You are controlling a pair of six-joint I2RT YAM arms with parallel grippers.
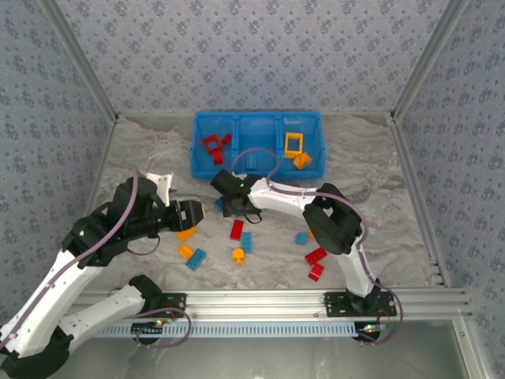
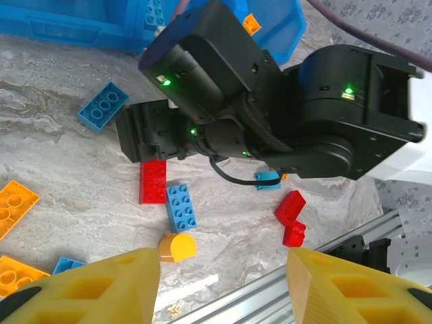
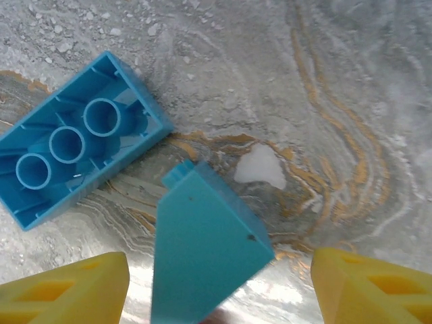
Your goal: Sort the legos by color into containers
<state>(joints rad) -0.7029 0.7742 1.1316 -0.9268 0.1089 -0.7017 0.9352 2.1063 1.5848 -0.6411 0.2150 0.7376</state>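
The blue tray [image 1: 257, 144] stands at the back; its containers hold red legos [image 1: 215, 147] on the left, a blue one [image 1: 250, 160] in the middle, and a yellow frame [image 1: 293, 143] on the right. My right gripper [image 1: 230, 207] points down in front of the tray. In its wrist view it [image 3: 219, 287] is open, and a tilted light blue sloped brick [image 3: 202, 246] sits loose between the fingers, with a gap on each side. An upturned blue brick [image 3: 74, 138] lies beside it. My left gripper [image 2: 223, 270] is open and holds nothing.
Loose legos lie on the marbled table: a red brick [image 2: 152, 181], a blue brick [image 2: 181, 207], a rounded orange piece [image 2: 177, 247], two red pieces [image 2: 291, 216] and orange plates [image 2: 13, 206]. The right arm's black wrist [image 2: 223, 101] is close in front of my left gripper. A metal rail [image 1: 260, 300] bounds the near edge.
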